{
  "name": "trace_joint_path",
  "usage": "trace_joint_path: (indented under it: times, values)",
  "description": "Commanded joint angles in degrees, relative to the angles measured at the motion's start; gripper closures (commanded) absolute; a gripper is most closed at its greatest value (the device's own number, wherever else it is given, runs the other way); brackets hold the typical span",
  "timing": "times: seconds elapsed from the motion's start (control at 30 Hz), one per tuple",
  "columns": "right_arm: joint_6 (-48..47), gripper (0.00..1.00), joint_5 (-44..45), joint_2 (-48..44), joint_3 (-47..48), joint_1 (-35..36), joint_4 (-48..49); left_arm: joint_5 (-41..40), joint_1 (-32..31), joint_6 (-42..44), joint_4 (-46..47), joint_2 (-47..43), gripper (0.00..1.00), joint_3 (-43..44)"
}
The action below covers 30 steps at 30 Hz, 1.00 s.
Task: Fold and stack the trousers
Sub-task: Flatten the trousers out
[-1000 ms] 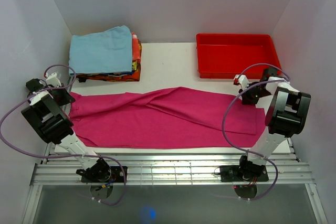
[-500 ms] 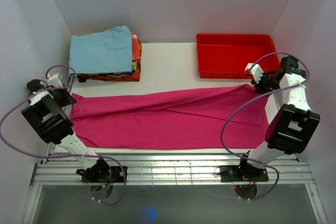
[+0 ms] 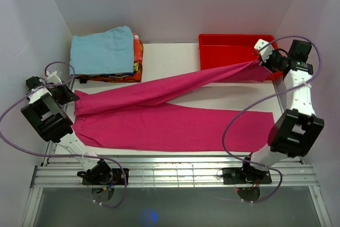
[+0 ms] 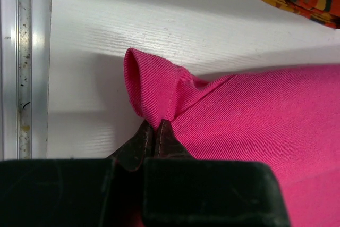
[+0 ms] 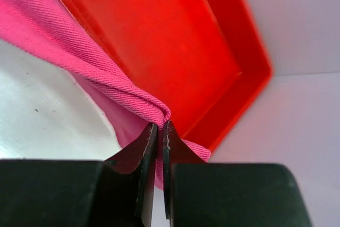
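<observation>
1. My right claw [image 5: 160,126] is clenched on a small pinch of the trousers [image 3: 170,126]. It holds the end of one leg up in the air.
2. This claw is at 2 o'clock on the table [image 3: 170,59], right over the red tray [image 3: 234,38].
3. My left claw [image 4: 156,126] is clenched too. It grasps a rolled edge of the trousers, low down at 9 o'clock.
4. The held leg runs tight from 9 o'clock up to 2 o'clock. The other leg lies flat along the near side, from 8 o'clock to 4 o'clock.
5. A pile of folded clothes with a light blue cloth [image 3: 103,51] on top sits at 11 o'clock, apart from the trousers.
6. I think my right claw's grip is tiny. If I pull harder, the cloth may slip out and flop down.
7. The lifted leg crosses the tray's rim. If I drop low, it may catch there or fall into the tray.
8. If I tug sideways, the flat leg may slide and bunch up. Then the fold comes out crooked.
9. I see no brand, label or writing on anything.
</observation>
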Motion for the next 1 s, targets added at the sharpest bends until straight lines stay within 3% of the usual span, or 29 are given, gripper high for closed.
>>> trace_joint_path:
  times: [0.0, 0.07, 0.1, 0.17, 0.23, 0.3, 0.43, 0.77, 0.87, 0.9, 0.97]
  values:
    - [-6.28, 0.92, -3.29, -11.77, -13.10, -2.74, 8.42, 1.12, 1.02, 0.43, 1.07, -1.71, 1.00, 2.95]
    - [-16.78, 0.92, -2.07, -20.03, -24.83, -3.01, 13.16, 0.95, 1.02, 0.95, 0.98, -1.36, 1.00, 2.77]
    - [-20.07, 0.92, -0.85, -22.14, -36.20, -3.01, 15.44, 0.86, 1.02, 1.13, 0.89, -1.10, 1.00, 2.68]
    - [-28.49, 0.92, 2.76, -26.55, -45.32, -3.27, 20.19, -0.01, 1.02, 1.39, 0.72, -0.05, 1.00, 2.86]
    - [-29.25, 0.92, 6.70, -27.35, -55.85, -3.27, 26.85, -0.63, 1.02, 1.57, 0.28, 0.83, 1.00, 3.56]
    - [-29.25, 0.92, 8.74, -24.65, -59.41, -3.27, 35.38, -1.34, 1.02, 1.74, -0.25, 2.06, 1.00, 4.08]
    - [-25.48, 0.92, 12.95, -18.57, -56.29, -3.27, 37.18, -2.39, 1.02, 2.80, -0.43, 2.77, 1.00, 4.61]
    - [-17.65, 0.92, 17.97, -4.86, -37.74, -2.83, 24.37, -6.78, -0.30, 1.40, 0.19, 7.43, 1.00, 10.67]
    - [-20.35, 0.77, 20.43, -3.01, -33.33, -2.92, 11.28, -8.19, -0.48, 3.14, -1.74, 9.00, 1.00, 12.52]
    - [-21.07, 0.62, 20.61, -3.61, -33.24, -3.09, 8.98, -8.37, -0.48, 3.76, -2.88, 9.10, 1.00, 12.96]
    - [-22.56, 0.47, 19.65, -5.02, -33.24, -3.97, 3.89, -8.98, -0.48, 5.25, -3.50, 8.75, 1.00, 12.79]
